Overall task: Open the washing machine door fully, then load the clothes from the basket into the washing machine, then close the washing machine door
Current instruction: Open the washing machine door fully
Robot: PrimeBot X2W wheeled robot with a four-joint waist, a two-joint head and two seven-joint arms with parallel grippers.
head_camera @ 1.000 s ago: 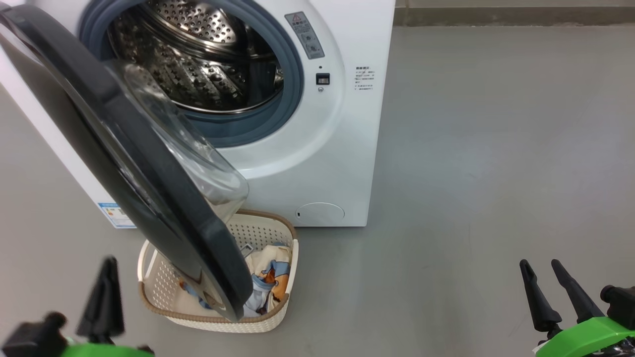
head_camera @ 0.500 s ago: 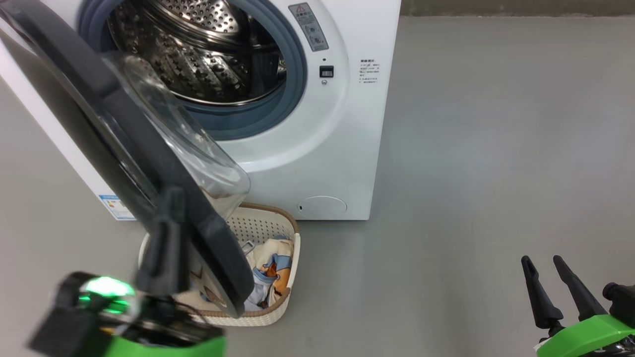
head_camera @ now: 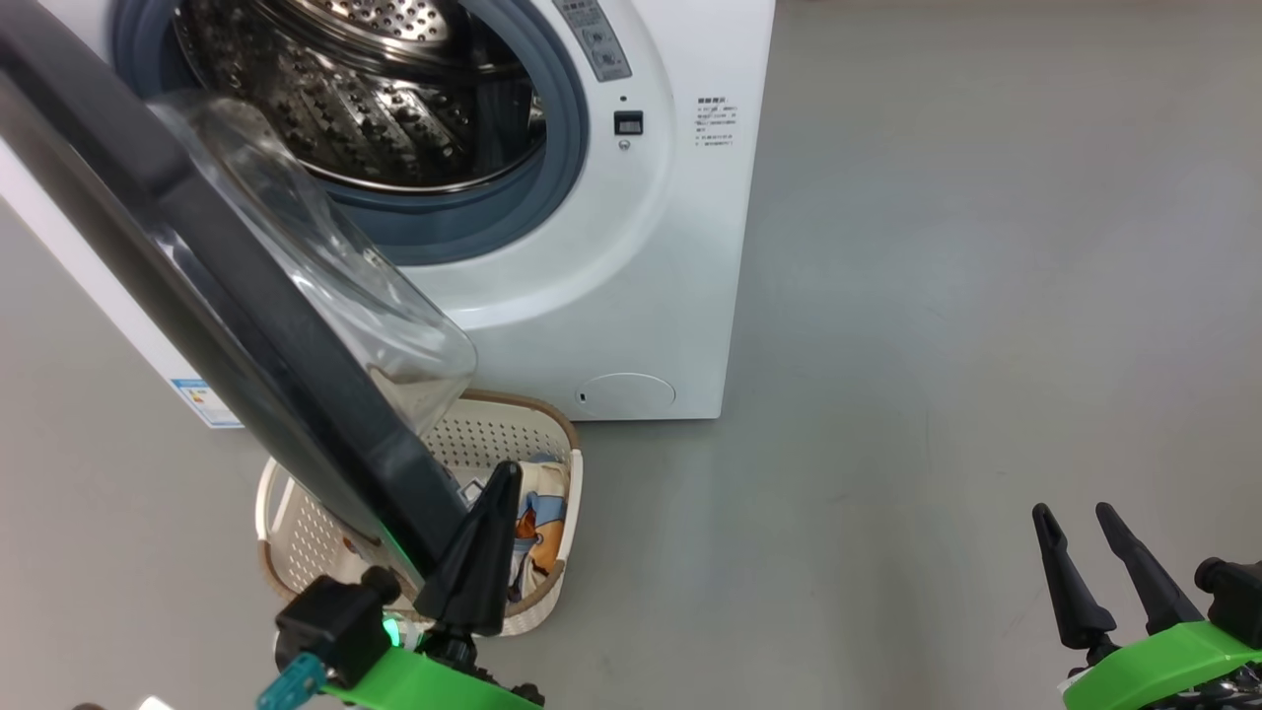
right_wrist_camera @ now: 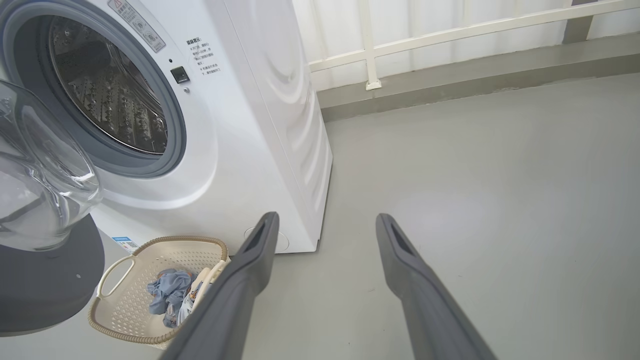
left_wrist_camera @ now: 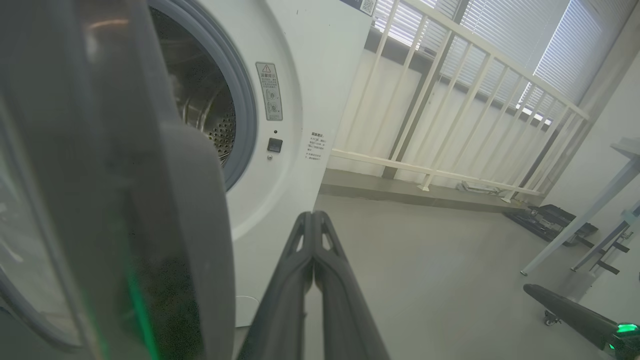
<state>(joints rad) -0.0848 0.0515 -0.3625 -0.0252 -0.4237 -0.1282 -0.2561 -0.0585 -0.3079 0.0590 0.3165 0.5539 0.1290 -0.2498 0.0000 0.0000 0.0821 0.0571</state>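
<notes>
Left jaws were closed tight on nothing, just beside the lower edge of the washing machine door (head_camera: 296,385), which stood open over the basket (head_camera: 503,439) and blocked my view of some clothes (head_camera: 540,513). My right jaws gaped wide, well apart from the washing machine (head_camera: 641,276).

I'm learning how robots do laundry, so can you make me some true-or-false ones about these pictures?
1. The washing machine door is open. True.
2. The clothes are inside the drum. False: they lie in the basket on the floor.
3. The left gripper has its jaws shut. True.
4. The right gripper is holding a shirt. False: its jaws are open and empty.
5. The basket sits in front of the washing machine. True.
</notes>
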